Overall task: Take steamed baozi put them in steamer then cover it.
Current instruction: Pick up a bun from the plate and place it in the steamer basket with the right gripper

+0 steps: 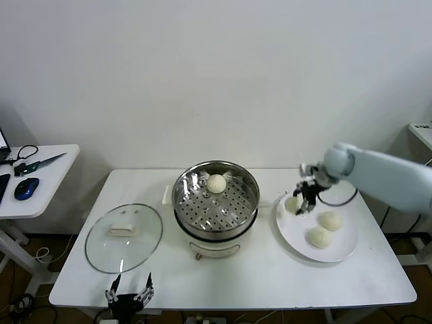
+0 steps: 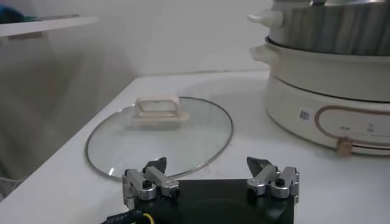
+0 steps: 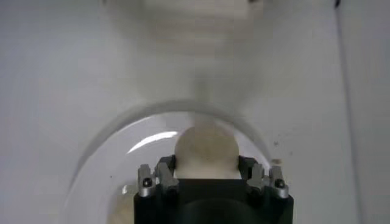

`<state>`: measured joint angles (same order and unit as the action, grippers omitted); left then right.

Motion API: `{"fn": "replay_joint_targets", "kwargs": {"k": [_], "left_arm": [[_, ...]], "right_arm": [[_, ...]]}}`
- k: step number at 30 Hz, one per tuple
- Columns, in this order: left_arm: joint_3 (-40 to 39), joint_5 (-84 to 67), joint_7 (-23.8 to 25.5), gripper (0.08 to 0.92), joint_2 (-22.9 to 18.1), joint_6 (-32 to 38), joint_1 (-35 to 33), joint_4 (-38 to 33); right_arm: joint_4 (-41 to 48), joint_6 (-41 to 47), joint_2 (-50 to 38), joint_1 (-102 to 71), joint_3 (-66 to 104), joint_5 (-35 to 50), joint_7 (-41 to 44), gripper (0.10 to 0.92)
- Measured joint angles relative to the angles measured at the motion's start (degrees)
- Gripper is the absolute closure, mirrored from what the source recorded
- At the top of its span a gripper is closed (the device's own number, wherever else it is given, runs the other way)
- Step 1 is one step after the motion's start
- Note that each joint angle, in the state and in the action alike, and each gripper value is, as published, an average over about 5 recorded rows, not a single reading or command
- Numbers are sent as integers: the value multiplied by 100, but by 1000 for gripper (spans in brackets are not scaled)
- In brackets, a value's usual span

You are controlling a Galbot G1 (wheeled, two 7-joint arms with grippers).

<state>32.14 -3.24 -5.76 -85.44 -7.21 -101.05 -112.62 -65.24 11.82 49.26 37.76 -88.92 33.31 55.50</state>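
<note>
Baozi (image 3: 205,151), smooth and domed, sits between the right claw's (image 3: 207,173) fingers, gripped.

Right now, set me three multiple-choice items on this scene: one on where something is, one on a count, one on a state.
1. Where does the cover lie?
A. On the steamer
B. On the table, on the robot's left of the steamer
C. On the plate

2. How many baozi remain on the plate?
A. One
B. Three
C. Five

3. What state is the steamer in?
A. Uncovered, one baozi inside
B. Covered
C. Uncovered, empty

Answers:
1 B: the glass cover rests flat on the table beside the steamer, in front of the left gripper.
2 B: three buns sit on the plate, the right gripper gripping the farthest one.
3 A: a single baozi lies on the perforated tray, no lid above.
</note>
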Motion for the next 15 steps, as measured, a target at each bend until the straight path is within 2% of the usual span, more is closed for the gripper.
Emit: {"fn": "replay_joint_targets", "kwargs": {"k": [7,15], "left_arm": [[-16,-6,7,177,41,-16,-10,-78],[-14,-27,10,177,51,-29,-41,-164]], "right_arm": [[-608,188,608,1313,-413,1010,-61,355],[-1016,556,1575,1589,-378,1714,-516,357]]}}
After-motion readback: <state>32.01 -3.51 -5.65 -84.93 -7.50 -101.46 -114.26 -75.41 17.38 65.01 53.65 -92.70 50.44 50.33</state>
